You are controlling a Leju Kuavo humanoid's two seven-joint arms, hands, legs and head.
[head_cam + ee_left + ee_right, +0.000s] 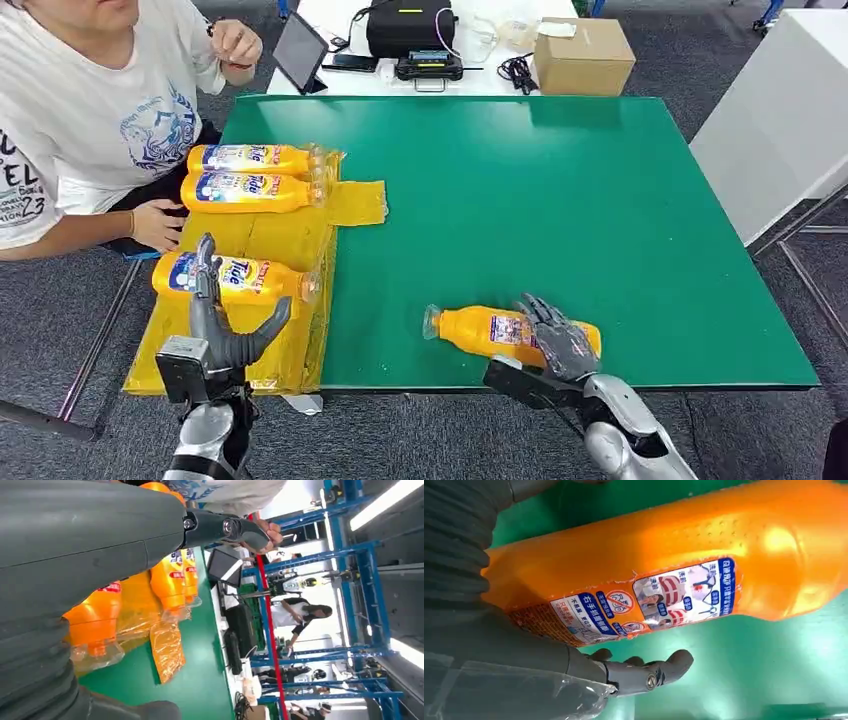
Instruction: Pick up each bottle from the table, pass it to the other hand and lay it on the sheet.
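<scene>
A: Setting?

B: Robotics lab or test workshop. Evidence, placed from the left hand (215,330): green work table (560,230) just ahead; white bench (330,75) beyond it, carrying a tablet (298,50), a black equipment case (410,25), cables (517,70), a cardboard box (584,57).

A: Anything more?

B: Grey carpet floor (60,320) beneath. Past that hand's fingertip, blue metal racking (365,580), ceiling strip lights (385,505), a person (300,615) at a workstation.
</scene>
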